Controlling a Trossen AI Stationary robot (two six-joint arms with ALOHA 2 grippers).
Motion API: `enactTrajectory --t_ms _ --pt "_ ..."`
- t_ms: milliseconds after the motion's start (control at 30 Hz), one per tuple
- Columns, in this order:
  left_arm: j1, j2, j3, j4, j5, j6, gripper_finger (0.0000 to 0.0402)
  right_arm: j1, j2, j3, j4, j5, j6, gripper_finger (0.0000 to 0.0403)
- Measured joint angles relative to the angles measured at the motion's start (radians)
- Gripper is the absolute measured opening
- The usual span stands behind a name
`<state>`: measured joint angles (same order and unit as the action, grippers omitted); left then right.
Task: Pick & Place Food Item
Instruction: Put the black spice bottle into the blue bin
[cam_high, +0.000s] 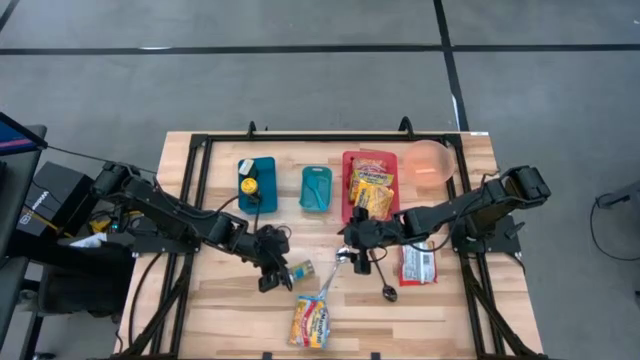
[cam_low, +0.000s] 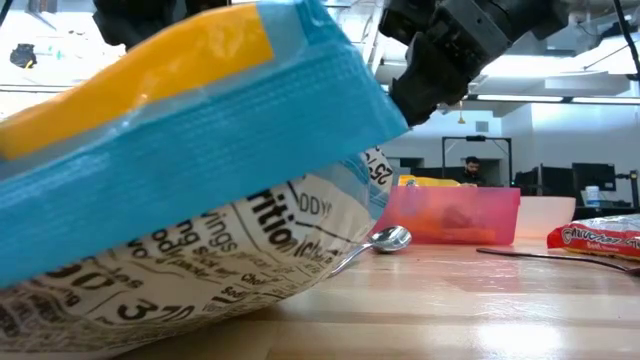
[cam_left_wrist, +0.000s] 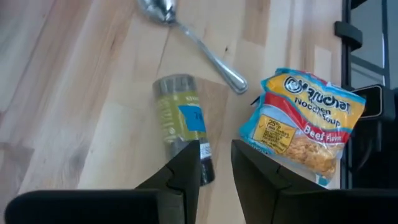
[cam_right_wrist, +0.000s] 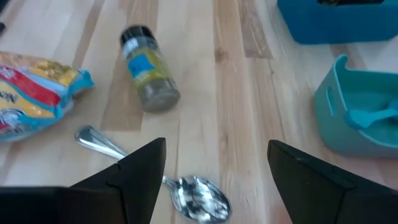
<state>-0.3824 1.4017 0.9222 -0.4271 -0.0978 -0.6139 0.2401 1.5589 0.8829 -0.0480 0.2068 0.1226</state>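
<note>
From my end the wooden table (cam_high: 230, 310) sits on grey floor, with a person at a desk in the room behind. The noodle packet (cam_high: 311, 322) lies near the front edge, beside a spice jar (cam_high: 300, 270) and spoon (cam_high: 330, 277). Left gripper (cam_high: 268, 272) fingers are nearly together, holding nothing, right gripper (cam_high: 347, 256) is spread wide over the spoon.

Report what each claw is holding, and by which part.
Nothing held. Left claw hovers, narrowly open, over the spice jar; right claw gapes empty above the spoon.
</note>
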Motion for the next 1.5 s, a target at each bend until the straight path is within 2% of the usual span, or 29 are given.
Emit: enactTrajectory --t_ms 167,267,367,533,633,767,1000,1100,1200,1333,1500 --pt "-0.003 0.0 0.0 0.054 0.0 0.115 0.0089 -0.008 0.0 0.0 -0.05 0.0 0.017 0.0276" --pt "-0.003 0.0 0.0 0.098 0.001 0.131 0.0108 -0.008 0.0 0.0 -0.062 0.0 0.043 0.0276" --pt "0.0 0.0 0.0 0.103 0.012 0.089 0.0153 -0.005 0.0 0.0 -0.068 0.0 0.043 0.0276" --pt "0.009 0.0 0.0 0.119 0.015 -0.032 0.0254 -0.005 0.0 0.0 -0.076 0.0 0.046 0.0276" --pt "-0.005 0.0 0.0 0.185 0.008 -0.096 0.0277 -0.005 0.0 0.0 -0.077 0.0 0.046 0.0276" --pt "-0.03 0.0 0.071 0.244 0.03 -0.084 0.0271 -0.005 0.0 0.0 -0.078 0.0 0.046 0.0276" --pt "-0.032 0.0 0.238 0.123 0.04 0.099 0.0234 -0.005 0.0 0.0 -0.079 0.0 0.054 0.0276" --pt "-0.043 0.0 0.249 0.111 0.036 0.163 0.0223 -0.005 0.0 0.0 -0.085 0.0 0.054 0.0276" --pt "-0.072 0.0 0.25 0.061 0.033 0.162 0.0215 -0.005 0.0 0.0 -0.093 0.0 0.054 0.0276" --pt "-0.12 0.024 0.249 -0.093 -0.023 0.031 0.0208 -0.005 0.0 0.0 -0.105 0.0 0.054 0.0276" --pt "-0.157 0.081 0.249 -0.172 -0.034 -0.18 0.0196 -0.007 0.0 0.0 -0.098 0.0 0.054 0.0276"
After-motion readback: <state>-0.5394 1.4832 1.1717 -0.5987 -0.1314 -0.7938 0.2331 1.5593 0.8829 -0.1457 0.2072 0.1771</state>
